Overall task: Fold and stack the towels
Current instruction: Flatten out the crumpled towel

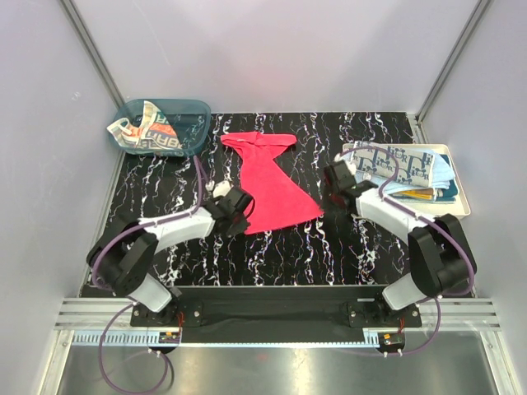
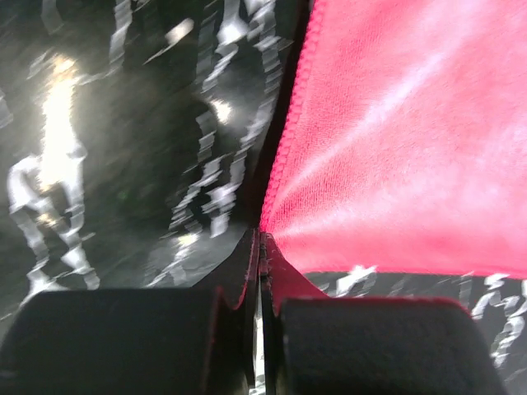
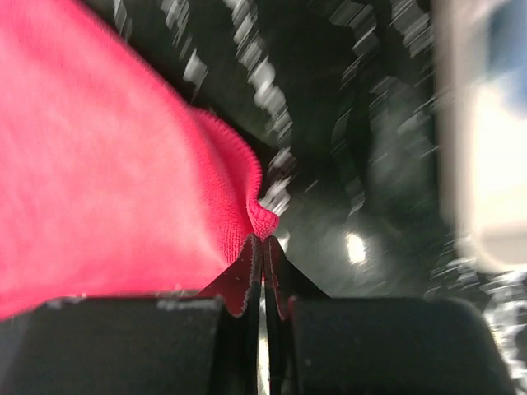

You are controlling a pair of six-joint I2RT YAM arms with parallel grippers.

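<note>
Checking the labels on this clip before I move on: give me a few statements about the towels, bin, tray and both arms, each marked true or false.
1. The left gripper has its jaws shut on a corner of the red towel. True.
2. The right gripper has open jaws over the tray. False: they are shut on the red towel's other near corner.
3. The teal bin holds a lettered towel. True.
4. The tray is bare. False: it holds a stack of towels, a blue-printed towel on top.
</note>
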